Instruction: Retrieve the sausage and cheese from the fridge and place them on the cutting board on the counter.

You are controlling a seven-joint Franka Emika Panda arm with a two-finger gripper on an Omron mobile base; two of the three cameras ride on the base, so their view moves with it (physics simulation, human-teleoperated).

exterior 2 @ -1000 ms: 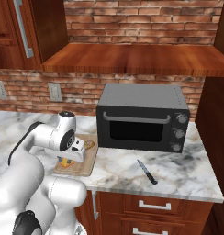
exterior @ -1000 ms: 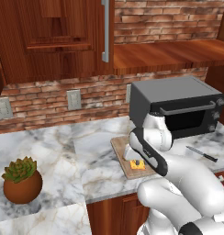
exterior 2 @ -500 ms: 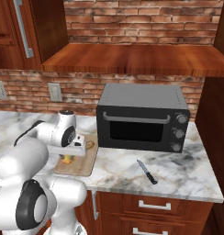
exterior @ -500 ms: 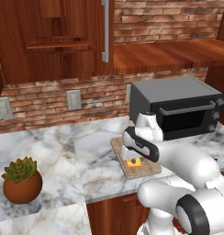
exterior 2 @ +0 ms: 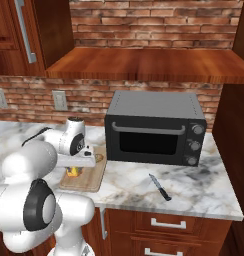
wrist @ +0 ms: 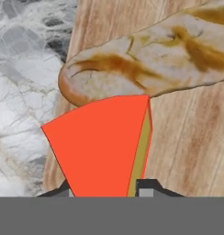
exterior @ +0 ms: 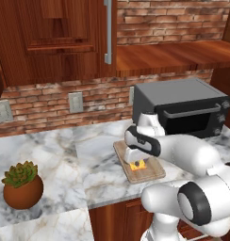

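Pincer [wrist: 107, 186] fingers are pinching the cheese [wrist: 98, 147] and holding it low over the cutting board [wrist: 192, 137], beside the sausage, seemingly for setting down.

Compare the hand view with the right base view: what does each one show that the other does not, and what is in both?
Hand view: the sausage touching the cheese held between the fingertips. Right base view: the toaster oven, the knife, wall outlets. Both: the cheese, the cutting board, the marble counter.
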